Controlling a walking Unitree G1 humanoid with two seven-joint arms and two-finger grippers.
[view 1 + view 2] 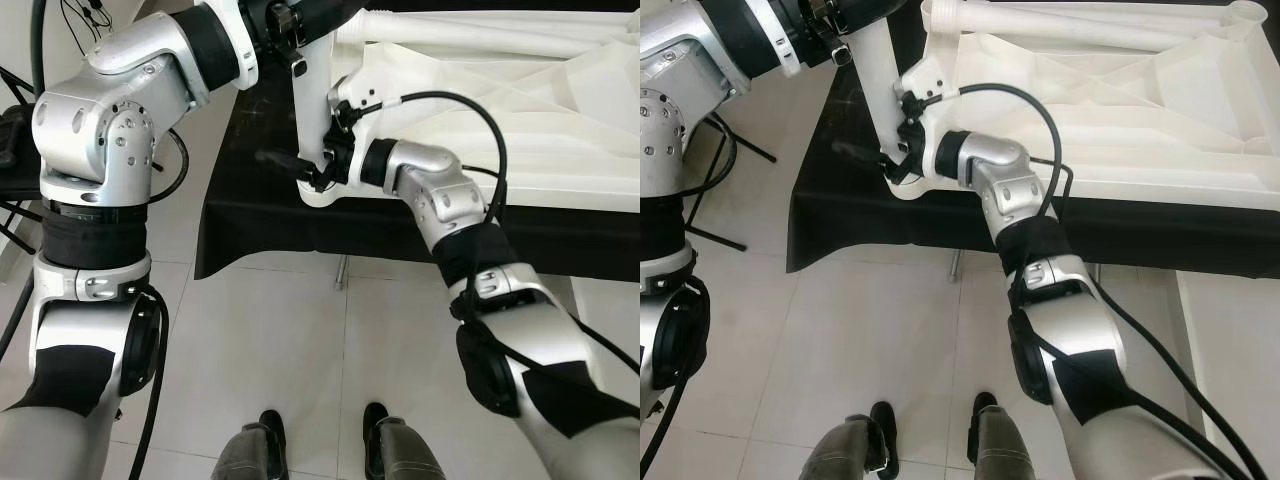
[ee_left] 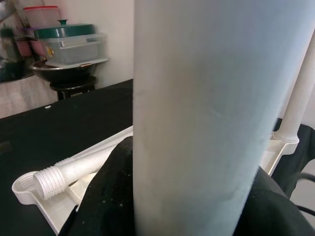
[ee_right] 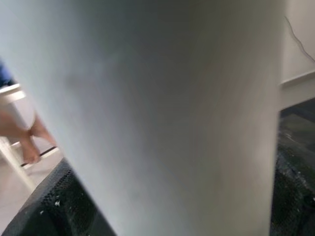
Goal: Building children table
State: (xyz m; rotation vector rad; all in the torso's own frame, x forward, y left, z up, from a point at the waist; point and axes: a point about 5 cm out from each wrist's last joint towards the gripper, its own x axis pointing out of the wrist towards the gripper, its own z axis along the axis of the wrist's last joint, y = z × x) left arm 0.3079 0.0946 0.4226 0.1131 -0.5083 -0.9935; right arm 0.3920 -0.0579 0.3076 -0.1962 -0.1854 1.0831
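Note:
A white plastic table top (image 1: 480, 100) lies upside down on a black-covered table (image 1: 250, 230). One white table leg (image 1: 305, 110) stands upright in the top's near left corner socket (image 1: 325, 195). My left gripper (image 1: 285, 28) is shut on the leg's upper end. My right gripper (image 1: 312, 168) is shut on the same leg low down, just above the socket, one black finger (image 1: 275, 158) sticking out past it. The leg (image 2: 197, 118) fills the middle of the left wrist view, black pads (image 2: 113, 196) against it. It also shows in the right wrist view (image 3: 162, 108).
A loose leg with a threaded end (image 2: 64, 174) lies in the upturned top. Another leg (image 2: 300, 93) stands upright at a far corner. Stacked containers (image 2: 69, 42) sit beyond the table. White tiled floor (image 1: 270, 330) lies before the table edge. A person's foot (image 3: 29, 142) is on the floor.

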